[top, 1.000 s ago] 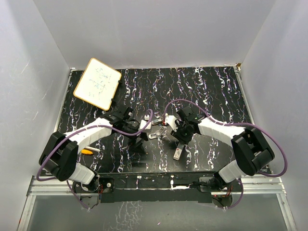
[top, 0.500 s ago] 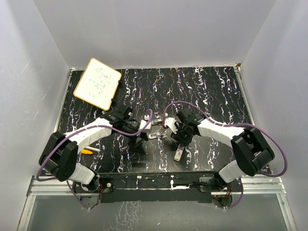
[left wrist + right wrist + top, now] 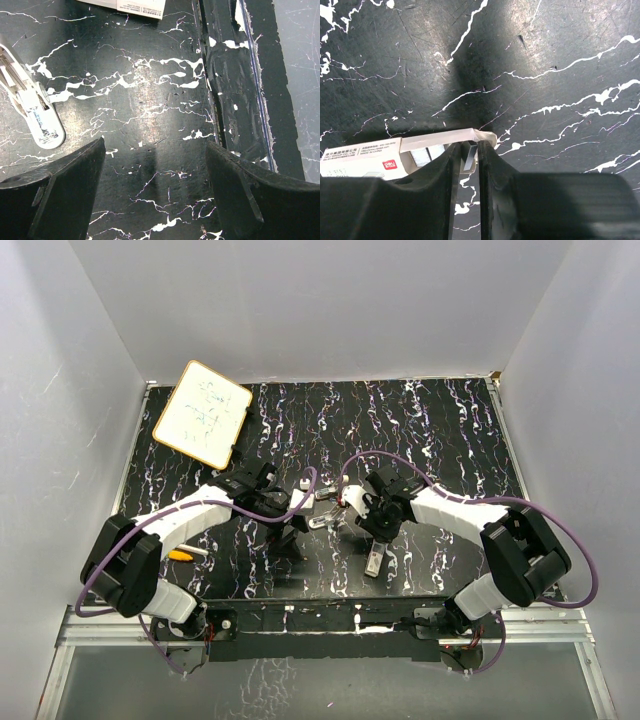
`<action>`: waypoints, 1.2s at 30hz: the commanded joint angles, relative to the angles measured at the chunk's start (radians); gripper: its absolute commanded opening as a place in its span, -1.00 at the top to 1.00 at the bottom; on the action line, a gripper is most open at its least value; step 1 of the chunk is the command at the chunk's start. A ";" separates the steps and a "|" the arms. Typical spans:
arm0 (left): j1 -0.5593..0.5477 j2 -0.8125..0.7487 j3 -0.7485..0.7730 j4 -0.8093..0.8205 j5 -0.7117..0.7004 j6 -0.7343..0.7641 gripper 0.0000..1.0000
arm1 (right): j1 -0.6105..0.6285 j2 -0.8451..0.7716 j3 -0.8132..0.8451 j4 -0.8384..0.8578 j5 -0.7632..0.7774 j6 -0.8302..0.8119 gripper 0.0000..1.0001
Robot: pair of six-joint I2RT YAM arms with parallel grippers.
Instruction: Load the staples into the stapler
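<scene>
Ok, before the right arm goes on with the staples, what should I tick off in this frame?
1. Stapler open for loading: ok, it lies opened.
2. Left tool free: ok, open, nothing between its fingers.
3. Box opened: ok, its drawer is slid out.
4. Right tool gripping: not yet, still closing around a silvery strip at the drawer's end.
5. Strip clear of the drawer: cannot tell.
</scene>
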 commanded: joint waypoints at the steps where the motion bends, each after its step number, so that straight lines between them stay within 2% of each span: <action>1: 0.004 -0.057 -0.008 -0.009 0.042 0.028 -0.59 | 0.004 -0.020 0.039 -0.019 -0.025 0.015 0.61; 12: 0.004 -0.065 -0.010 -0.015 0.037 0.035 -0.59 | 0.004 -0.014 0.080 -0.045 -0.014 0.032 0.73; 36: 0.008 -0.057 0.044 -0.085 -0.006 0.079 -0.64 | 0.000 0.018 0.128 -0.134 -0.123 -0.020 0.71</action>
